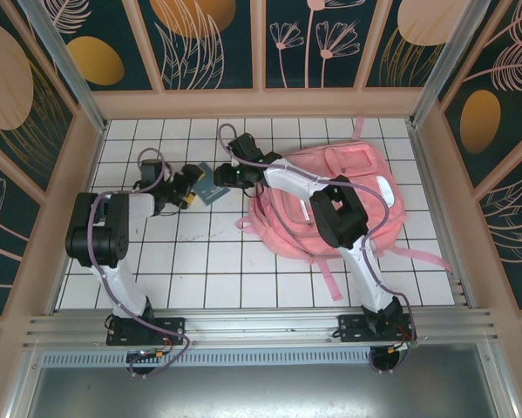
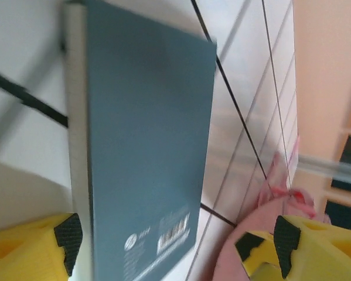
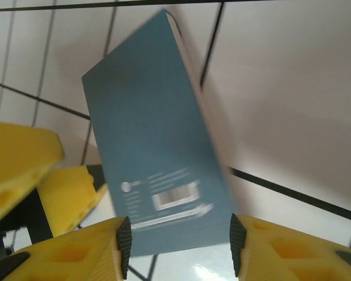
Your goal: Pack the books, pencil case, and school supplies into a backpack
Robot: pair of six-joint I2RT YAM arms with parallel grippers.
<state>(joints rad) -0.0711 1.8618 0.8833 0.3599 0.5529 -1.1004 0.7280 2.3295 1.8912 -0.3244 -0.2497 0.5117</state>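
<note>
There's the teal flat square (image 3: 157,164), barcode showing, tilted over the tiles just left of the pink backpack (image 1: 365,165).

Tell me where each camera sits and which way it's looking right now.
Top external: above and behind the arms, looking down on the table, backpack and both arms, bases at bottom.
Left wrist: on the left arm, facing down at the teal book; left gripper open, fingers at the bottom corners.
Right wrist: on the right arm, facing down at the teal book; right gripper part open.
Shared: both wrist views show the book's barcode cover.
</note>
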